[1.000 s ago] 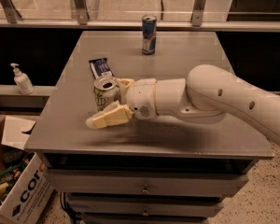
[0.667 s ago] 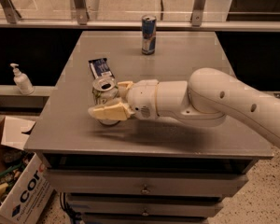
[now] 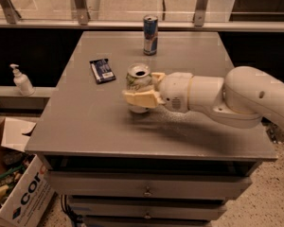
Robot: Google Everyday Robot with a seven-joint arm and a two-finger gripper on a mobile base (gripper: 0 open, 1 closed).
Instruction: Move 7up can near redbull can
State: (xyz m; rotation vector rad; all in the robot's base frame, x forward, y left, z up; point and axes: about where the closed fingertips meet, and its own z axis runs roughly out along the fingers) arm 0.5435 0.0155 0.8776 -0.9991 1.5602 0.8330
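Item 1, mid worktop [image 3: 85,126]: claw [image 3: 142,88] clamped on 7up can [image 3: 138,75], can upright, arm in from right.
Item 2, just left, slightly farther: dark blue packet [image 3: 102,70], flat.
Item 3, near far edge: redbull can [image 3: 150,34], upright, well apart from 7up can.
Risk, as I judged it: slim redbull can tips if claw or carried can knocks it on approach; far edge close behind.

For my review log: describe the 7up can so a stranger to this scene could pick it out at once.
On the grey table, look near the middle, where the robot's gripper grips a can. That is the 7up can: wide, pale with green lettering, unlike the slim blue-and-silver redbull can at the far edge and the flat dark packet nearby.
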